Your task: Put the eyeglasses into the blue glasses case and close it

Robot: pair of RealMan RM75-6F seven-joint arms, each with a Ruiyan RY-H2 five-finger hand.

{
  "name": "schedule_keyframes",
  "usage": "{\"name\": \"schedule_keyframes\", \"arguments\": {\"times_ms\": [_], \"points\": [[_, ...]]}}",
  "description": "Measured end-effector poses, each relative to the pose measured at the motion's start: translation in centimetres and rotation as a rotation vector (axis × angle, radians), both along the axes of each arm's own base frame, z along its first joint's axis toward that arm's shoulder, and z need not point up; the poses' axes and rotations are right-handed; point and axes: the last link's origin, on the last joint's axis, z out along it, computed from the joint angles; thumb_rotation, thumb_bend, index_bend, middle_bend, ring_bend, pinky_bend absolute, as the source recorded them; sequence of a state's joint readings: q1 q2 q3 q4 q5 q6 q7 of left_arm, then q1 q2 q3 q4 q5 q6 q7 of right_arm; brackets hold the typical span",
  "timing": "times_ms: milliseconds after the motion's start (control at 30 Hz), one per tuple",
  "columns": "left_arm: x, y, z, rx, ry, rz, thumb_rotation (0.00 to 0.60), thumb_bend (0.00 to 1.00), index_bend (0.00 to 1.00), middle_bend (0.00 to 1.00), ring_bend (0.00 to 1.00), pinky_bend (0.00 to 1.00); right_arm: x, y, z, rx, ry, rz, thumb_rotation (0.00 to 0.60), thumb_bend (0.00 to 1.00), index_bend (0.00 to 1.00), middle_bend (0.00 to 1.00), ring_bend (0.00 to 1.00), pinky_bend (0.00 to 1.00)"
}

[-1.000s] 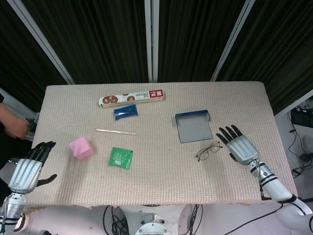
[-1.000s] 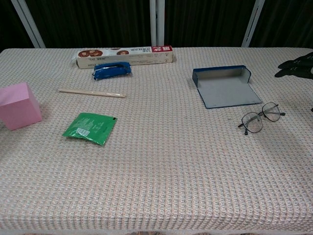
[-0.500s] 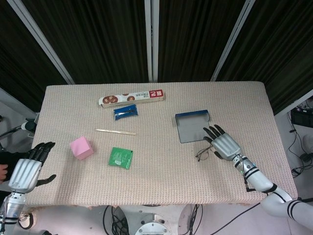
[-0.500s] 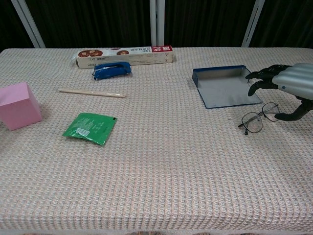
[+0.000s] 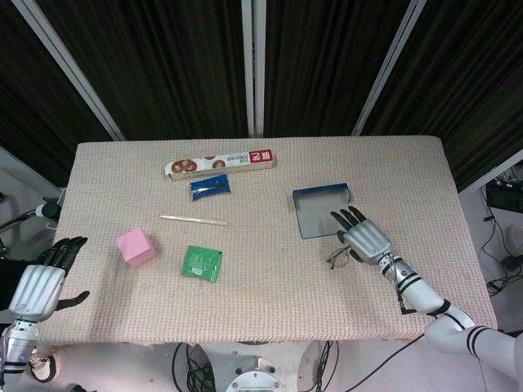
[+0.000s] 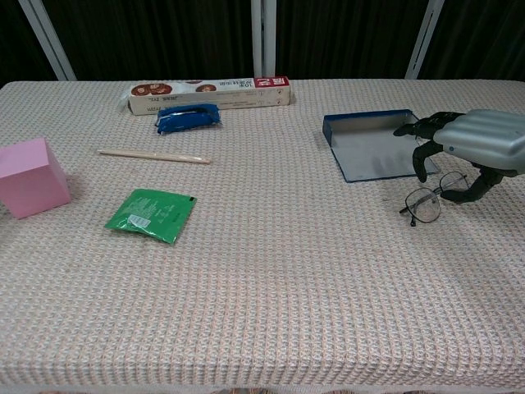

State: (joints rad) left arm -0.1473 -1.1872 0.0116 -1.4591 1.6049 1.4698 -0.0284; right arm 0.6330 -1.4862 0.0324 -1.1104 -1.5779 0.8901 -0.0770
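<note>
At the far lower left of the head view the left hand (image 5: 37, 287) hangs off the bench (image 5: 261, 310) edge, fingers apart and holding nothing, much as it was a second ago. The change is at the right: the right hand (image 5: 362, 237) has slid leftward from the bench's right margin and now hovers over the eyeglasses (image 6: 436, 196), fingers spread and curved downward, with nothing gripped yet — in the chest view the thumb tip looks to be touching or just beside the frame. That suggests a pick-up is about to start; the eyeglasses lie flat on the bench, just below and right of the blue glasses case (image 5: 322, 211), which lies open.

Counted left to right: one pink block (image 5: 135, 246), one wooden stick (image 5: 194, 220), one green packet (image 5: 202, 263), one long snack box (image 5: 221, 162), one blue packet (image 5: 210, 187), one case, one pair of eyeglasses — and two hands.
</note>
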Motion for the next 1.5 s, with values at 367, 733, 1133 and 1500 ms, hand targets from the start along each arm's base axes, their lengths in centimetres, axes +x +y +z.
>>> {"name": "schedule_keyframes", "arguments": {"times_ms": [367,733,1133,1500], "points": [[-0.2,0.0,0.0,-0.002,0.0,0.008,0.595,0.1,0.08,0.1,0.11,0.25,-0.2,-0.2,-0.2,0.002,0.016,-0.013,0.6,0.4,0.55,0.0,0.0,0.0],[-0.4,0.0,-0.1,-0.004,-0.003,0.016,0.595,0.1,0.08,0.1,0.11,0.25,0.1,-0.3,0.4,-0.021,-0.018,-0.014,0.6,0.44,0.68,0.0,0.0,0.0],[-0.7,-0.2,0.1,0.003,-0.012,0.021,0.596,0.1,0.08,0.1,0.11,0.25,1.2,-1.4,1.2,-0.077,-0.135,-0.07,0.6,0.46,0.72,0.0,0.0,0.0],[-1.4,-0.7,0.7,0.006,-0.006,0.04,0.596,0.1,0.08,0.1,0.11,0.25,4.2,-4.8,-1.2,-0.14,-0.224,-0.162,0.6,0.46,0.72,0.0,0.0,0.0]]}}
